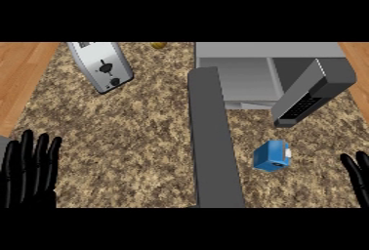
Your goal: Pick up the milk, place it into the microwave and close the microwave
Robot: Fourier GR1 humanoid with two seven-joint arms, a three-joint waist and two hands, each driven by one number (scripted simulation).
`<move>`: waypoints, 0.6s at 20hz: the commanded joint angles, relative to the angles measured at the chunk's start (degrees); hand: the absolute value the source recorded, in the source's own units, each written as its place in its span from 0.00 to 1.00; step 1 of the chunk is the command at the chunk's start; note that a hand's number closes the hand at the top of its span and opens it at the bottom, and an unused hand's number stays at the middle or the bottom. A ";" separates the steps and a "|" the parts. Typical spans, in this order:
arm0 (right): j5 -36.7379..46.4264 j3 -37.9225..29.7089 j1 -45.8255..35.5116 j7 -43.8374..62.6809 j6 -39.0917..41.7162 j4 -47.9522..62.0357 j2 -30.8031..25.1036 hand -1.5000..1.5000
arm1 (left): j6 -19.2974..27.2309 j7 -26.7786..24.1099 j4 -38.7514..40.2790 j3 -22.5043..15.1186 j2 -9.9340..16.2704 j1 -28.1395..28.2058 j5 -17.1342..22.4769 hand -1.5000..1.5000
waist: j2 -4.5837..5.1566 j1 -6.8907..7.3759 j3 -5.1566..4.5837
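While the right hand (358,177) rests open, the milk (272,156) lies apart leftward.

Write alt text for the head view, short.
A blue milk carton lies on a speckled counter in front of a grey microwave whose door hangs open. Two black hands rest open at the lower corners, left hand and right hand, touching nothing. A toaster sits at the upper left.

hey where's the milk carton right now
In the head view, the blue milk carton lies on the counter's right side, just right of the open microwave door, left of the right hand.
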 commanded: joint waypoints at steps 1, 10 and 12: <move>-1.17 -2.33 6.11 -2.13 1.79 -3.94 -0.24 0.00 | -3.90 -7.16 0.80 3.86 1.67 6.51 6.28 0.00 | 0.04 -0.01 -0.02; 12.05 3.51 4.08 -6.48 -0.86 3.00 2.90 0.00 | -6.61 -15.65 -4.84 -2.67 2.02 22.80 4.21 0.00 | 0.06 0.60 0.00; 12.73 3.04 3.99 -9.07 -0.44 6.05 2.89 0.00 | -8.59 -17.00 -8.31 -2.97 3.81 27.75 5.06 0.00 | 0.01 0.95 0.00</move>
